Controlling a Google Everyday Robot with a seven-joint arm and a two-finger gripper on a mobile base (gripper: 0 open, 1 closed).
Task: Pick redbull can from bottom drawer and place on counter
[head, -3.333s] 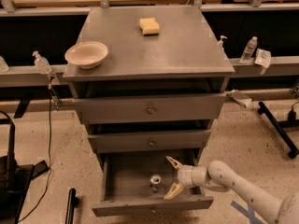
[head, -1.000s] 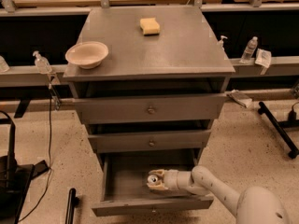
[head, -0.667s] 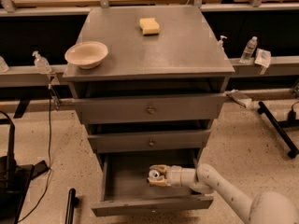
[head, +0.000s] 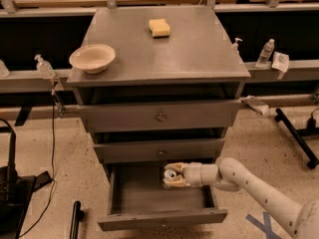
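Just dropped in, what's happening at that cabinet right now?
The arm reaches in from the right into the open bottom drawer. The gripper is closed around the redbull can toward the drawer's middle. The can is not yet out and on the counter, which holds a bowl and a yellow sponge.

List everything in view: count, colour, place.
counter: one, grey, cabinet top.
bowl: one, cream, counter's front left.
sponge: one, yellow, counter's back middle.
upper drawers: two, grey, under the counter.
bottom drawer: one, grey, open.
can: one, silvery, inside the bottom drawer.
bottles: at least three, clear, on ledges either side of the cabinet.
arm: one, white, entering from lower right.
gripper: one, pale, in the bottom drawer, fingers shut on the can.
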